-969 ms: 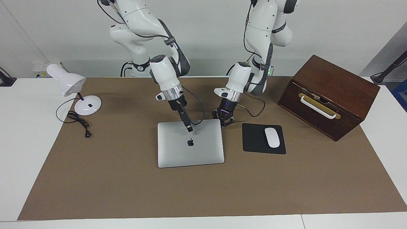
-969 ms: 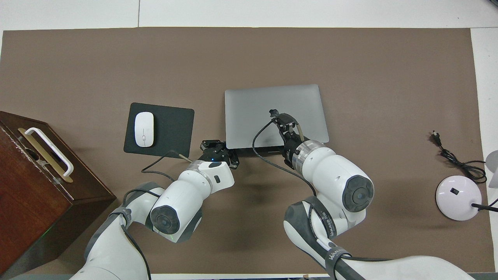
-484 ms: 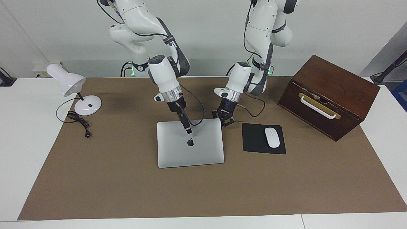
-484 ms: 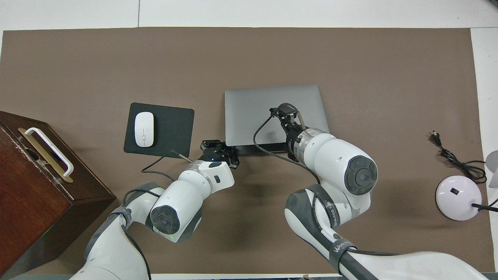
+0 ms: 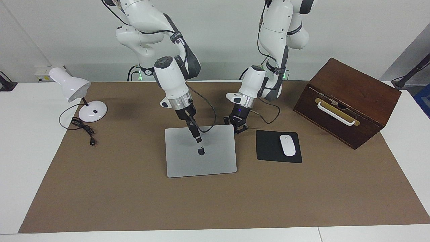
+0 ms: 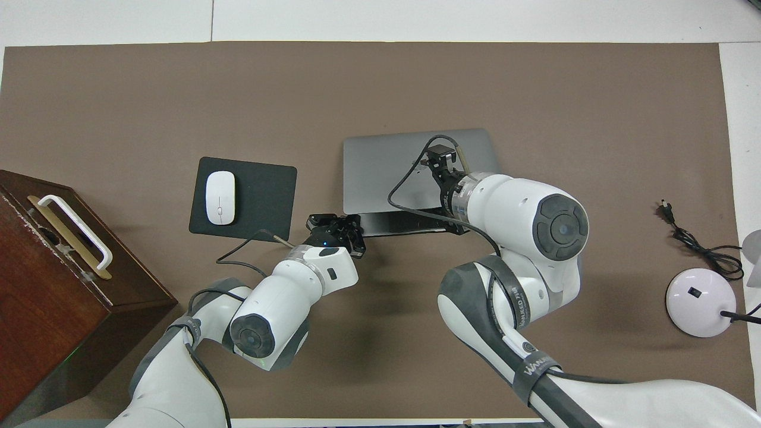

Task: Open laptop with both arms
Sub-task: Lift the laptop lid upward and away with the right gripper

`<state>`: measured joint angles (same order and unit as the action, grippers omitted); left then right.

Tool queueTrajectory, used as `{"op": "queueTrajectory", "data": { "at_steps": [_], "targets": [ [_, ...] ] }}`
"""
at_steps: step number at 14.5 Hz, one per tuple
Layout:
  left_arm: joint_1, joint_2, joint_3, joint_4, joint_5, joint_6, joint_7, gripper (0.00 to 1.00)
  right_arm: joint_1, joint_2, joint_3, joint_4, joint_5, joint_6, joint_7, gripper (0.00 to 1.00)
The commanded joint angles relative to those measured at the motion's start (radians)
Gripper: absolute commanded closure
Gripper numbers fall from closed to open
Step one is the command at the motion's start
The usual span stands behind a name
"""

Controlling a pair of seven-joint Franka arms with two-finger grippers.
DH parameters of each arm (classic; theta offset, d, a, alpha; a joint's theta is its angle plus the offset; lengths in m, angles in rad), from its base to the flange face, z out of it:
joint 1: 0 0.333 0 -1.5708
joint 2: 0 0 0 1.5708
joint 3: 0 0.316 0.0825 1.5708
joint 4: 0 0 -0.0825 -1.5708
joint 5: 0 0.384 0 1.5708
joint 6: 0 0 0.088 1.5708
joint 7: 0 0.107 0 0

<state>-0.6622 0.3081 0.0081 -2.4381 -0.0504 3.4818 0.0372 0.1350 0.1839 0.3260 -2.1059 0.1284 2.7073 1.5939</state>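
Over the last second the right tool [image 5: 198, 138] moved along the lid of the laptop [image 5: 201, 158], away from the robots, from the edge nearest them toward the dark logo [image 5: 201, 150]. In the overhead view the tool [image 6: 439, 152] ended farther up the lid. The lid edge nearest the robots rose slightly, so a dark gap showed beneath it in the overhead view. The right arm's wrist [image 5: 171, 80] swung a little toward the right arm's end of the table.

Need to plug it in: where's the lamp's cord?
The lamp's cord lies coiled beside the lamp's base, at the right arm's end of the table.
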Motion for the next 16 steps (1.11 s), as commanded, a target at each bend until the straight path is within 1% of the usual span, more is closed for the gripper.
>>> {"op": "queueTrajectory", "data": {
  "at_steps": [1,5,8,11,16],
  "targets": [
    [-0.011,0.057,0.009,0.03,0.02,0.014,-0.013,1.0,-0.017,0.025,-0.005,0.072,0.0,-0.064,-0.042,0.0],
    [-0.011,0.057,0.009,0.03,0.02,0.014,-0.013,1.0,-0.025,0.04,-0.018,0.136,-0.001,-0.13,-0.074,0.0],
    [-0.013,0.057,0.009,0.03,0.02,0.014,-0.013,1.0,-0.026,0.068,-0.045,0.193,-0.001,-0.136,-0.133,0.01],
    [-0.013,0.057,0.009,0.03,0.02,0.014,-0.013,1.0,-0.026,0.11,-0.05,0.263,-0.003,-0.162,-0.149,0.01],
    [-0.013,0.057,0.009,0.03,0.02,0.014,-0.013,1.0,-0.028,0.15,-0.05,0.308,-0.012,-0.158,-0.149,0.01]
  ]
}}
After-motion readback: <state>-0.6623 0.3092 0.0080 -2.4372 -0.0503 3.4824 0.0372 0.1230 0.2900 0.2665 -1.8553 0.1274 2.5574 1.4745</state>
